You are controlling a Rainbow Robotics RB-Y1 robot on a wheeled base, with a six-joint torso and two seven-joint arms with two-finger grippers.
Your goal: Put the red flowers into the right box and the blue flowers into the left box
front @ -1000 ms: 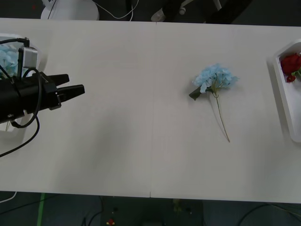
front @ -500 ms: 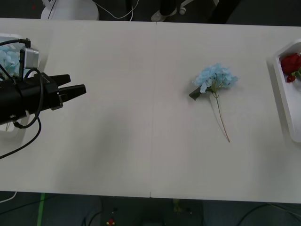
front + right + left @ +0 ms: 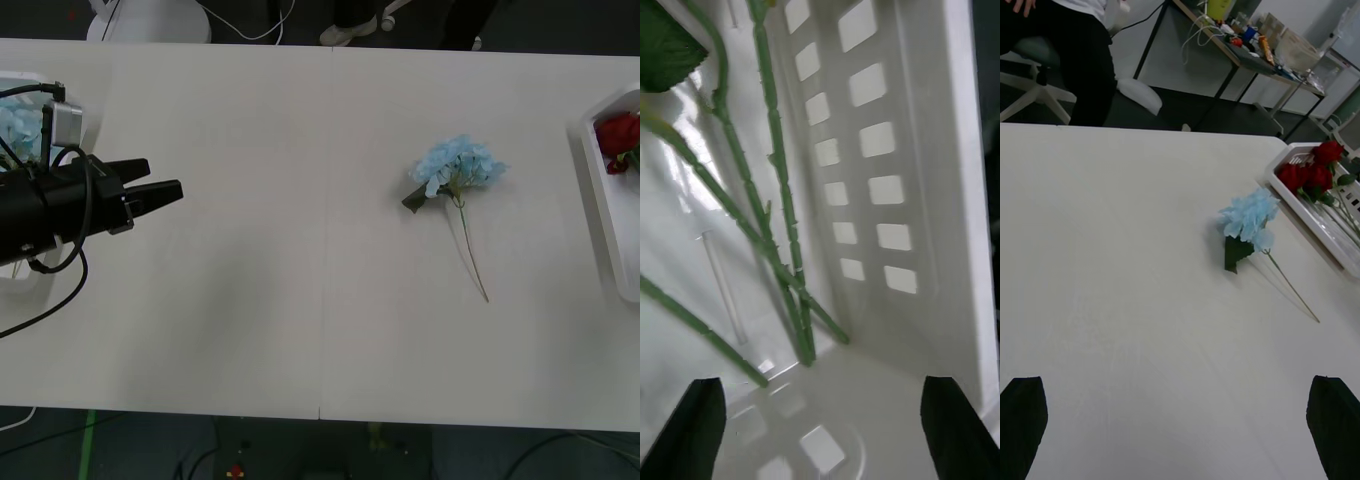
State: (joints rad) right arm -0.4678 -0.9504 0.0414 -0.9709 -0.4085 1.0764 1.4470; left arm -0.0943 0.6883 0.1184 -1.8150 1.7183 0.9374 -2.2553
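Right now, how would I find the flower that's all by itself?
Look at the big white table, right of its middle. One pale blue flower lies there alone, its thin stem pointing toward the robot. The red flowers sit in the right box.

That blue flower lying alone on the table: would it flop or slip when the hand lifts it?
The blue flower probably droops head-first, since its thin stem carries a far bulkier bloom. It looks light. The open right hand might pinch that slender stem insecurely.
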